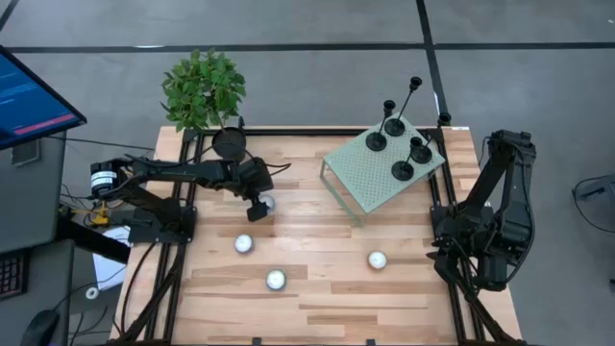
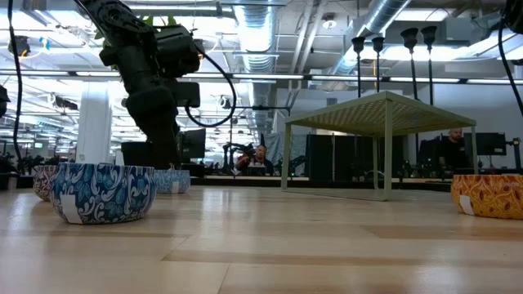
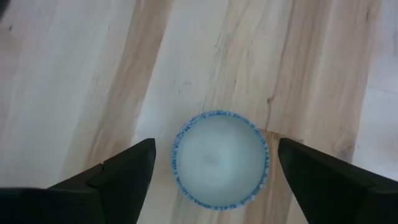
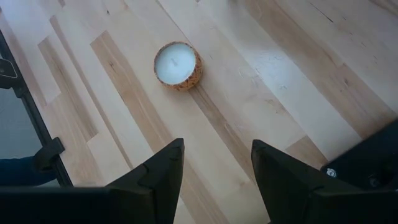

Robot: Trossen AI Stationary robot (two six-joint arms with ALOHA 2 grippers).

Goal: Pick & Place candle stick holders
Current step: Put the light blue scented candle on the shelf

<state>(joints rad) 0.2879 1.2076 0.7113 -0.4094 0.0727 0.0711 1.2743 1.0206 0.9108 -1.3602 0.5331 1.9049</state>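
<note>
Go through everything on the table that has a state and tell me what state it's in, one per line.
Four matte-black candle stick holders: upright on the pale green perforated stand.
Blue-patterned candle cup: upright on the wood, between the fingers, untouched.
Orange-patterned candle cup: upright, unlit.
Left gripper: open.
Right gripper: open, empty.

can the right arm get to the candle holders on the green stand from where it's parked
Probably yes. The candle stick holders stand upright on the green stand, open from above, with nothing between them and the right gripper, which waits folded at the table's right edge. The tall stems crowd together, so approach needs care.
</note>
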